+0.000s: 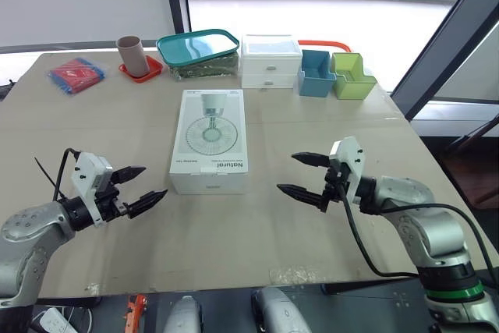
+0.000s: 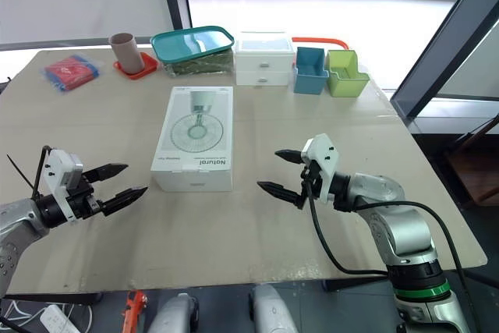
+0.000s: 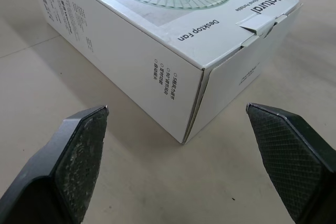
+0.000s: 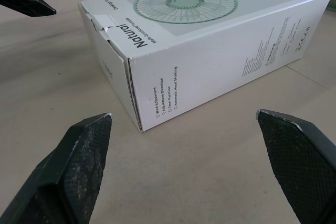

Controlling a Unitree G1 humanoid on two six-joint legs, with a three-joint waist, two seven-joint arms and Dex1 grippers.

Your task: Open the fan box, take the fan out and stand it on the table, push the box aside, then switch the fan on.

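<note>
Fan box [image 1: 209, 140] lies flat near the middle of the worktop [image 1: 234, 247], printed fan picture facing up, long axis running away from the robot. It is closed: the tuck flap on the near end is seated, with its tab edge lifted slightly. Contents are hidden.

Left gripper [image 1: 154, 181] hovers just off the box's near-left corner, fingers [image 3: 79, 156] wide apart, nothing between them, no contact with the box. Right gripper [image 1: 286, 172] is off the box's near-right corner and a little farther out, fingers [image 4: 79, 166] also spread wide and empty. Both point inward at the box's near end.

"Natural" and "Desktop Fan" are readable on the top. The small print on the side panels is partly readable in the right wrist view. The box's far end is cut off in the left wrist view.

Beyond the box's far end there is a row:
- cup [image 1: 131, 54] on a red tray [image 1: 148, 72]
- teal-lidded container [image 1: 198, 52]
- white drawer unit [image 1: 270, 61]
- blue bin [image 1: 316, 73]
- green bin [image 1: 352, 76]

An orange-red item [image 1: 320, 44] behind the drawer unit is mostly hidden, and I cannot identify it. A red-and-blue packet [image 1: 76, 74] sits far left of the box, contents unclear.
</note>
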